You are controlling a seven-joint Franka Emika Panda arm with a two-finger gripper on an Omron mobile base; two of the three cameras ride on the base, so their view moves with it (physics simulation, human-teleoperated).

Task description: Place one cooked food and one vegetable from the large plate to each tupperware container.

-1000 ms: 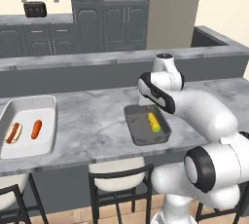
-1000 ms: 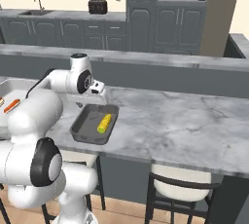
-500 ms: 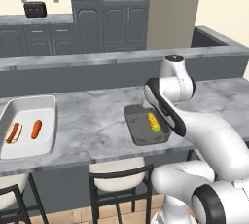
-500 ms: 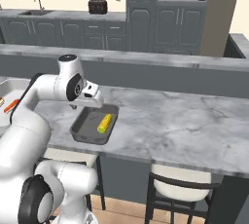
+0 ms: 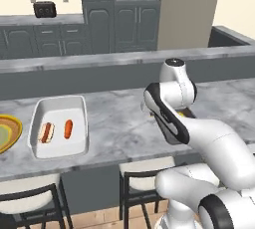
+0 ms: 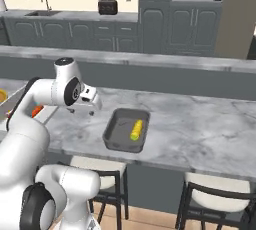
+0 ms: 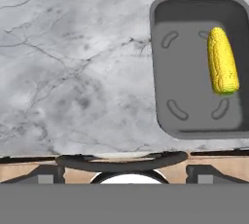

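The smaller dark grey tupperware container (image 6: 116,135) (image 7: 187,96) holds a yellow corn cob (image 6: 136,130) (image 7: 222,66). The large white tupperware container (image 5: 79,118) holds a hot dog (image 5: 46,132) and an orange carrot-like piece (image 5: 68,128). At the far left edge lies the large plate (image 5: 18,126), cut off by the frame. My gripper (image 6: 84,109) hangs open and empty over bare counter, left of the dark container and apart from it. In the left base view my own arm hides most of the dark container.
The marble counter (image 6: 200,124) runs left to right with a raised grey ledge (image 5: 99,66) behind it. Stools (image 5: 30,200) (image 6: 215,201) stand under the counter's front edge. A toaster (image 5: 45,9) sits on the far kitchen counter.
Both base views have shifted, so the camera has moved left. My gripper has swung from above the dark container to the counter left of it, still open.
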